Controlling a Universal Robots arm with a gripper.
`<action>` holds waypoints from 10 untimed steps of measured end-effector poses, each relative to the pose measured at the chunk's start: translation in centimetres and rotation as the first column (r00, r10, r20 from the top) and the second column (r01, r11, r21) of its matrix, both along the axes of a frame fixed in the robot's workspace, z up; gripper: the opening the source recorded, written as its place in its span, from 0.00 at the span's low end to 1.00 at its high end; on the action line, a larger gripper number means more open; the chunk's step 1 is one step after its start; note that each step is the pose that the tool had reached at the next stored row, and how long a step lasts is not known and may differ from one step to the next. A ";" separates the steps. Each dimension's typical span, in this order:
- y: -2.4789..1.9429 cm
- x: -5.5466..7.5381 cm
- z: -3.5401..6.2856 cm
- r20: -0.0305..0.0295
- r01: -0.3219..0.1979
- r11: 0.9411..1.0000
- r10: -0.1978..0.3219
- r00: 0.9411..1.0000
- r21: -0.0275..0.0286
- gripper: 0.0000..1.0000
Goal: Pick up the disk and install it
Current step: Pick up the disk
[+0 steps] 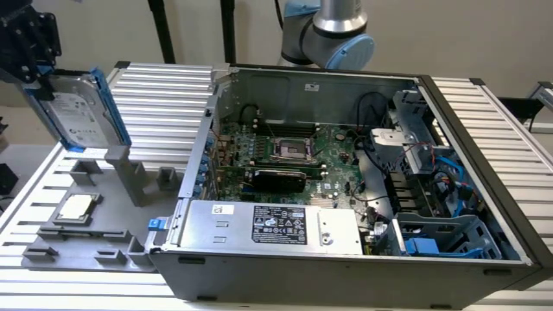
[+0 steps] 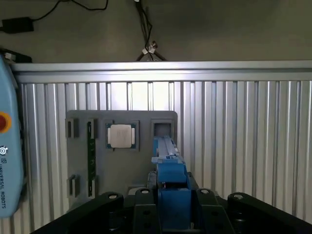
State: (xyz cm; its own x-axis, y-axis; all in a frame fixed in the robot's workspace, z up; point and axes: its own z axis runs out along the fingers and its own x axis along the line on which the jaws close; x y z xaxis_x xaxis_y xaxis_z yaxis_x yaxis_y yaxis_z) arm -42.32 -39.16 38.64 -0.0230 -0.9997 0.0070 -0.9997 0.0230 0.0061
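Note:
The disk (image 1: 79,115), a silver-grey drive with a white label and bright blue rails, hangs upright at the exterior view's far left. My gripper (image 1: 36,78) is shut on its upper part. The disk's lower end sits close above the posts of the grey holder tray (image 1: 103,223); I cannot tell if they touch. In the wrist view the disk (image 2: 170,178) appears edge-on as a blue rail, clamped between the black fingers (image 2: 142,207) of the gripper (image 2: 171,214), above the tray (image 2: 146,117).
A square silver CPU chip (image 1: 76,207) (image 2: 121,135) lies in the tray. The open computer case (image 1: 484,136) fills the exterior view's right, with a power supply box (image 1: 276,223) and a blue drive cage (image 1: 445,236). A teach pendant (image 2: 7,156) lies beside the ribbed table (image 2: 243,126).

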 end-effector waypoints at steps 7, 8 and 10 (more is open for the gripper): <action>0.00 2.9 3.17 -0.001 0.000 1.000 0.000 1.000 0.003 0.33; 0.00 3.4 3.62 -0.002 0.000 1.000 0.000 1.000 0.003 0.33; -0.01 4.3 4.55 -0.003 0.000 1.000 0.000 1.000 0.005 0.33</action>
